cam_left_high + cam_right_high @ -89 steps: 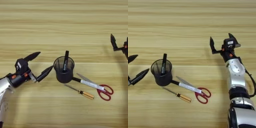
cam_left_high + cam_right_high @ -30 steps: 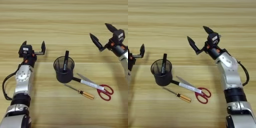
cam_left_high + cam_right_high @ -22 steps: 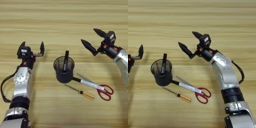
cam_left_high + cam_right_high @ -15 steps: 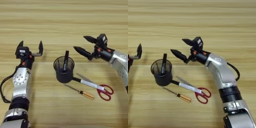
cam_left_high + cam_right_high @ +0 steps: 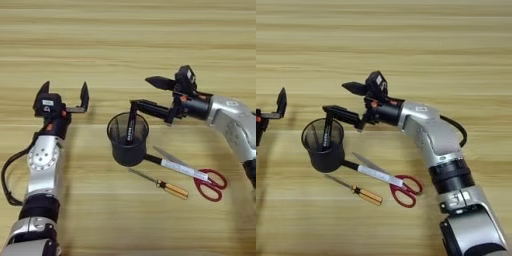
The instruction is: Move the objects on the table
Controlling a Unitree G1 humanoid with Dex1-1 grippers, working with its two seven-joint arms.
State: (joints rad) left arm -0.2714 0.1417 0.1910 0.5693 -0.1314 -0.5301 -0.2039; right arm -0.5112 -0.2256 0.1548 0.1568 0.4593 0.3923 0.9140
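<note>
table: light wood-grain table (image 5: 125,30) fills the view, bare across the top half.
pen cup: black mesh pen cup (image 5: 128,146) stands upright just below centre; that's the task's thing, you find it at 6 o'clock from picture centre.
marker: slim black marker (image 5: 132,123) stands in the cup, leaning to 12 o'clock, tip above the rim.
clutter: red-handled scissors (image 5: 192,173) at 4 o'clock of the cup, blade tips touching or just beside its base; small screwdriver (image 5: 160,183) at 5 o'clock.
right gripper: right gripper (image 5: 145,91) spread wide, nothing held; lower finger's tip sits right at the marker's top, upper finger well above it at 1 o'clock.
left gripper: left gripper (image 5: 64,93) parked at 9 o'clock of the cup, fingers wide apart, empty.
step: looks like the reach onto the cup, grasp not yet made.
next move: you need both fingers straddling the cup's rim, then close and lift straight up so the cup doesn't tip.
unclear: can't tell if the lower finger touches the marker.
</note>
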